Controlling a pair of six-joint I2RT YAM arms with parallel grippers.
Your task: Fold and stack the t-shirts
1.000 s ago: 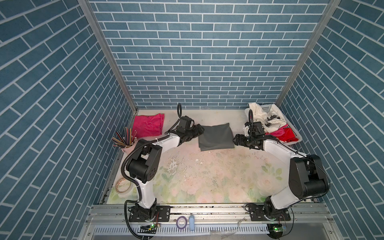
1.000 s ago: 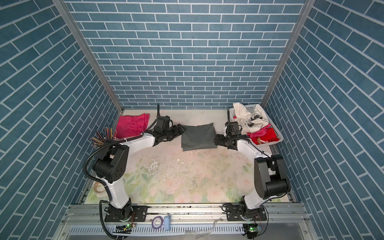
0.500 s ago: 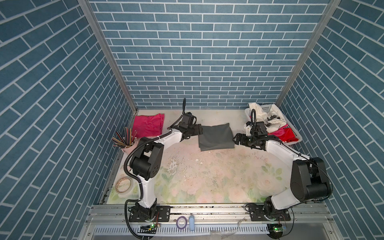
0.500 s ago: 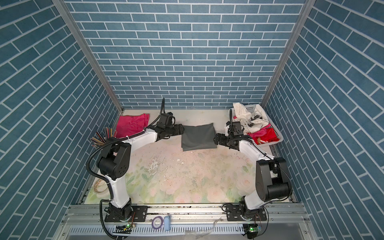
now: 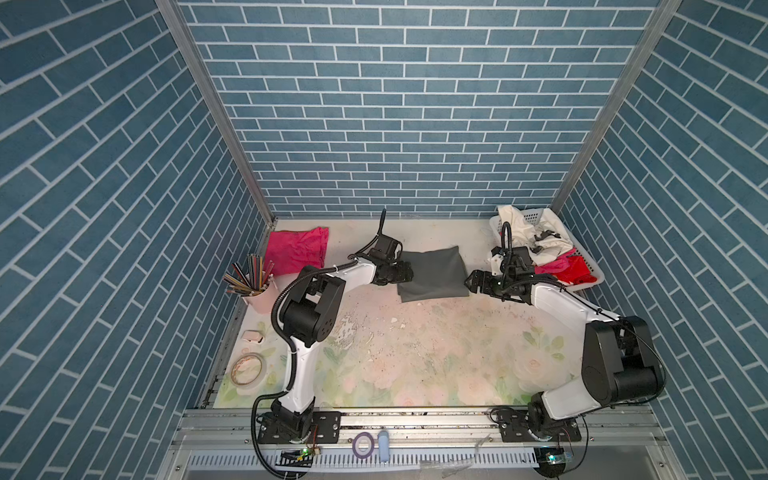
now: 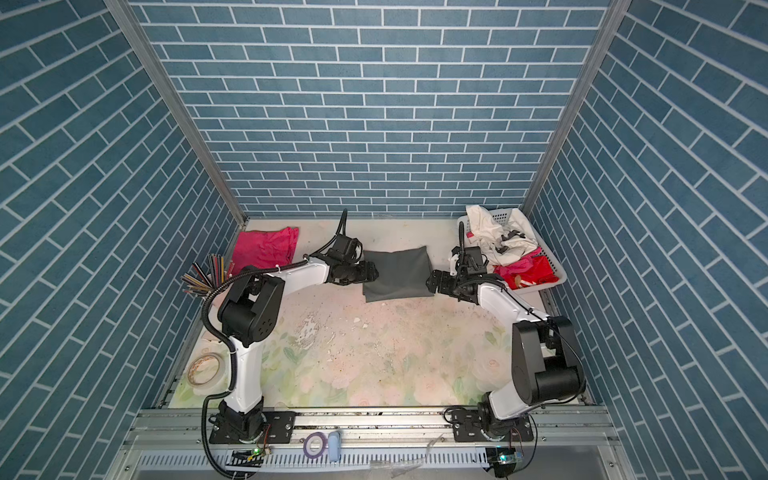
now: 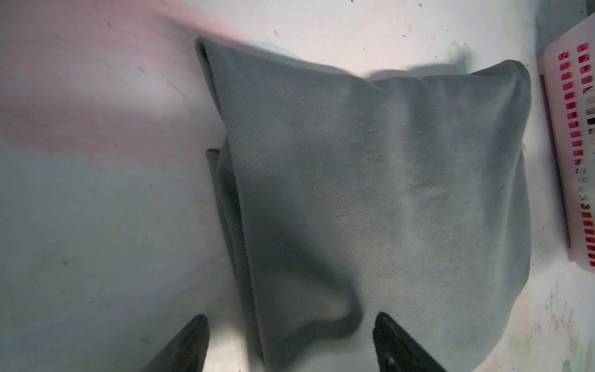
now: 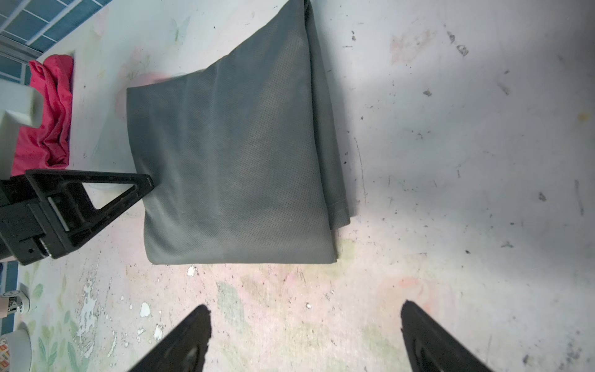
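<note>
Hot pink t-shirt [image 5: 297, 250], rumpled, lies at the far left corner of the floral worktop [image 5: 415, 353]. My left hand [image 5: 405, 273] is low, spread wide, empty, at the edge of the dark grey t-shirt [image 5: 434, 272], a fine-mesh folded rectangle at mid worktop. My right hand [image 5: 471, 281] is wide open, empty, just beside it. White perforated basket [image 5: 592, 270] at far right.

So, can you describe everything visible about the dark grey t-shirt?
The dark grey t-shirt is folded into a rough rectangle of several layers, in fine mesh-like knit. It lies flat on the table, near the back middle. A hemmed edge shows on one side. The left arm's open fingers flank one edge.
</note>
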